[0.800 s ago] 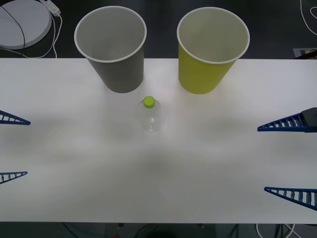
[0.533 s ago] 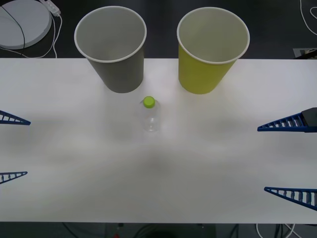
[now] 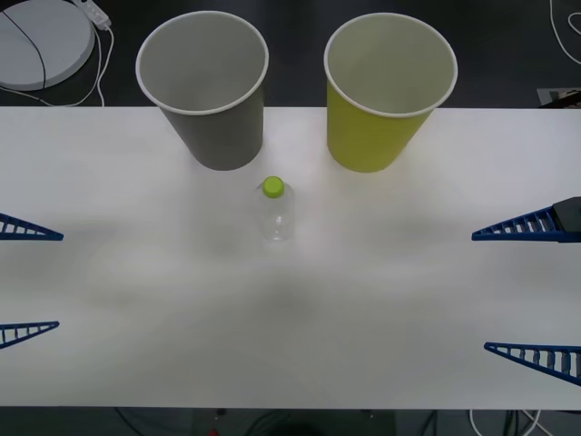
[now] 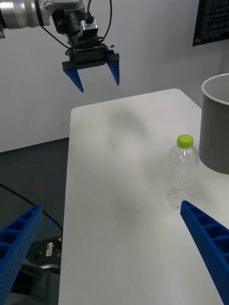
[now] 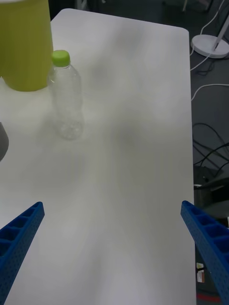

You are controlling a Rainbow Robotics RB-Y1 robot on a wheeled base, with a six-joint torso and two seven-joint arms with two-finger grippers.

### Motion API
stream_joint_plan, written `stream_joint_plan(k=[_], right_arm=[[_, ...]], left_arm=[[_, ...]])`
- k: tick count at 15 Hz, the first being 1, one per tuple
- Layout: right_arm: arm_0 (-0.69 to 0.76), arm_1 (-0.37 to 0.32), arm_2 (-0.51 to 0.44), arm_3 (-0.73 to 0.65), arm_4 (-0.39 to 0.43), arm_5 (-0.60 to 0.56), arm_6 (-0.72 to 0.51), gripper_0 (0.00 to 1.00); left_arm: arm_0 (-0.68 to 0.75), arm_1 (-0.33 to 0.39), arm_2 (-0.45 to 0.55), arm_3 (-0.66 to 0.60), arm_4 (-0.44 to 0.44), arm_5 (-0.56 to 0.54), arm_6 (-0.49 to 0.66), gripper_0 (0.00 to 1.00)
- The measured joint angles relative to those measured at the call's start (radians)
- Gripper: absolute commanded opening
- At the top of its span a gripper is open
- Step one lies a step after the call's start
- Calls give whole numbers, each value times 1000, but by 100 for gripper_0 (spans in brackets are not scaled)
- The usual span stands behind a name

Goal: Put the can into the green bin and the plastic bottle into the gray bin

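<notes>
Front view: white, smooth, matte worktop, wide and rectangular. At far edge, two large tapered cup-shaped bins, upright, with rolled white rims, well apart from each other. Gray bin toward the left, pale gray inside; green bin toward the right, yellow-green wall, pale inside. Paper-like, dull surface on both. Just in front of the gap between them, nearer to the gray bin, plastic bottle: small, clear, ribbed, upright, closed by a round lime-green screw cap, touching neither bin.

Left gripper at left edge over the worktop, jaws spread wide, holding nothing; blue ribbed wedge-shaped fingers pointing inward. Right gripper at right edge, jaws also wide apart and empty, same blue ribbed fingers. Both well apart from the bottle.

Right wrist view: bottle standing beside the gray wall of the gray bin, left gripper hanging above the far end of the worktop. Left wrist view: bottle just beside the green bin, thin transparent wall with faint ribs.
</notes>
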Motion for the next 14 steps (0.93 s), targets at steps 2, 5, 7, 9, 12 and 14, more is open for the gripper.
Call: stream_joint_plan(k=[2,5,7,9,12,14], right_arm=[[0,0,0,0,0,0,0,100],[0,0,0,0,0,0,0,100],[0,0,0,0,0,0,0,100],[0,0,0,0,0,0,0,100],[0,0,0,0,0,0,0,100],[0,0,0,0,0,0,0,100]], left_arm=[[5,0,-11,3,-3,24,-15,100],[11,0,-43,12,-2,76,-35,100],[11,0,-69,15,3,112,-41,100],[10,0,-101,15,12,156,-47,100],[7,0,-146,9,18,223,-60,100],[5,-4,-177,-1,21,268,-68,100]])
